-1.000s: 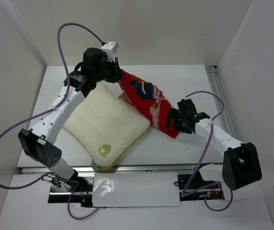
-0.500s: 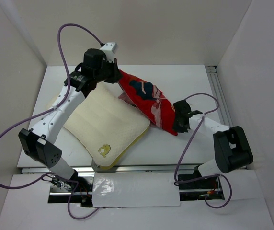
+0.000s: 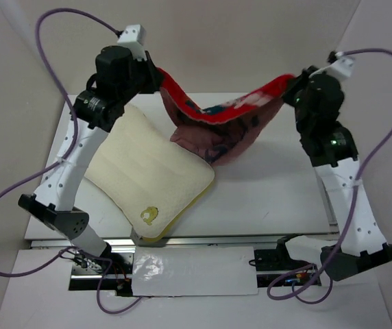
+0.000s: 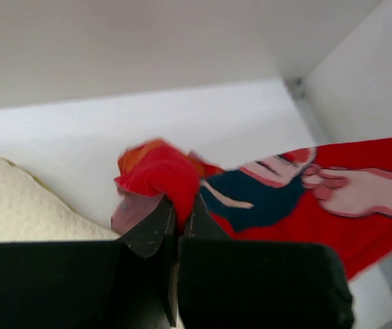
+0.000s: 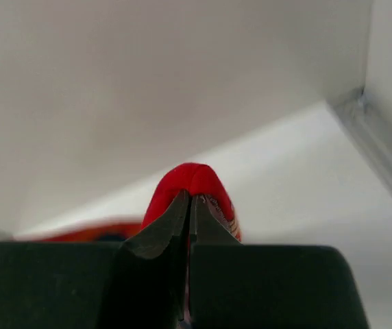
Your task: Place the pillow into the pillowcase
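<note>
Pillowcase (image 3: 216, 118) slung in air: left end effector (image 4: 179, 205) and right end effector (image 5: 190, 205) each pinch a red edge. Its sagging middle hangs just beside the pillow (image 3: 148, 171), which lies flat on the surface (image 3: 271, 199).

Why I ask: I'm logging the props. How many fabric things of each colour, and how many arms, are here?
Cream pillow: 1
Red pillowcase: 1
Arms: 2, left arm and right arm
Total: 4
</note>
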You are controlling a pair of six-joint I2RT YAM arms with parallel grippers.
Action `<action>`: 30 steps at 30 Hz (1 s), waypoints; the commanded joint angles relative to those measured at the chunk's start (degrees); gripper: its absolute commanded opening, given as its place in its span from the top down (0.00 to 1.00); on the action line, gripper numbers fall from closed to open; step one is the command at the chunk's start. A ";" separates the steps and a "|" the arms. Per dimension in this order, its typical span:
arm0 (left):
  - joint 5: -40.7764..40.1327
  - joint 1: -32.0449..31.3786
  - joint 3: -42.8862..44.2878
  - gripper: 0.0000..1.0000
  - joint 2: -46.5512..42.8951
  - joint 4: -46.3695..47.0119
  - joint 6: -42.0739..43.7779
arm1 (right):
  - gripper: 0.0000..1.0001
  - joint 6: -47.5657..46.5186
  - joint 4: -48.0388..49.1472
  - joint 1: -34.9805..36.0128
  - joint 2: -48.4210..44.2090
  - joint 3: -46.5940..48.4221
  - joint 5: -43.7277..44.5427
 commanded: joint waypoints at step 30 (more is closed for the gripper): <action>-14.51 -1.33 4.29 1.00 1.66 13.23 -12.34 | 1.00 -28.91 13.32 1.56 18.42 28.23 15.12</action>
